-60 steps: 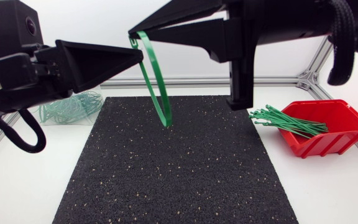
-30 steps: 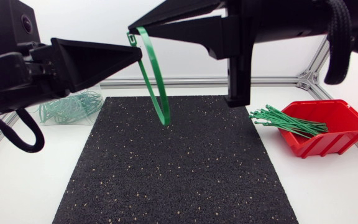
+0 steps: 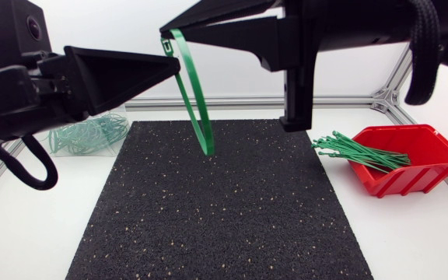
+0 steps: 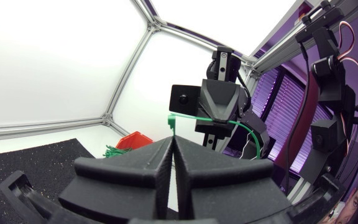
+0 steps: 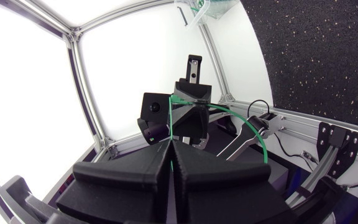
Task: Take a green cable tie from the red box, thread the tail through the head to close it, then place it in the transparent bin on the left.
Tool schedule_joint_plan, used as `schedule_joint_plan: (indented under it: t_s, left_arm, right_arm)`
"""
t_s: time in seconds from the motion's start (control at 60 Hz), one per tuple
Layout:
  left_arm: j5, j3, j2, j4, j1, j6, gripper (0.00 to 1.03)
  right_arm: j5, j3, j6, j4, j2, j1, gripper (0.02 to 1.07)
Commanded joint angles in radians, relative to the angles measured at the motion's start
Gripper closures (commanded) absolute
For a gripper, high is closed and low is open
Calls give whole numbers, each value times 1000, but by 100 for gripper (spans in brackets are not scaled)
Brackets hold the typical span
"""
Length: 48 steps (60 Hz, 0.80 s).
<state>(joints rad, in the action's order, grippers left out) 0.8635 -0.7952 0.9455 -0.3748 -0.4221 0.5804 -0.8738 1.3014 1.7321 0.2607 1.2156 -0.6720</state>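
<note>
A green cable tie (image 3: 197, 117) is bent into a loop that hangs in the air above the black mat (image 3: 224, 210). My left gripper (image 3: 176, 68) and right gripper (image 3: 164, 35) meet tip to tip high over the mat's far left part. Each is shut on one end of the tie. In the left wrist view the tie's head end (image 4: 172, 119) sticks out of my left gripper (image 4: 171, 142). In the right wrist view the strap (image 5: 253, 127) arcs away from my right gripper (image 5: 170, 144). The red box (image 3: 422, 159) at the right holds several green ties (image 3: 360, 152). The transparent bin (image 3: 62, 148) stands at the far left.
Closed green ties (image 3: 92, 132) lie in a heap in the transparent bin. An aluminium frame rail (image 3: 247, 102) runs along the back of the table. The black mat covers the middle of the table.
Both grippers and the looped tie have stayed in place. Neither grip has changed.
</note>
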Motion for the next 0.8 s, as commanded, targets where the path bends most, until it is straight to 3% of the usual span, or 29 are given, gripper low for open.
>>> schedule_joint_plan:
  t_s: [0.0,0.783]
  left_arm:
    - [11,19,13,-21,-7,22,100]
    - [3,17,10,-30,17,22,100]
  right_arm:
    - [4,-24,38,-8,-19,-8,101]
    - [24,-44,38,-25,-16,-41,101]
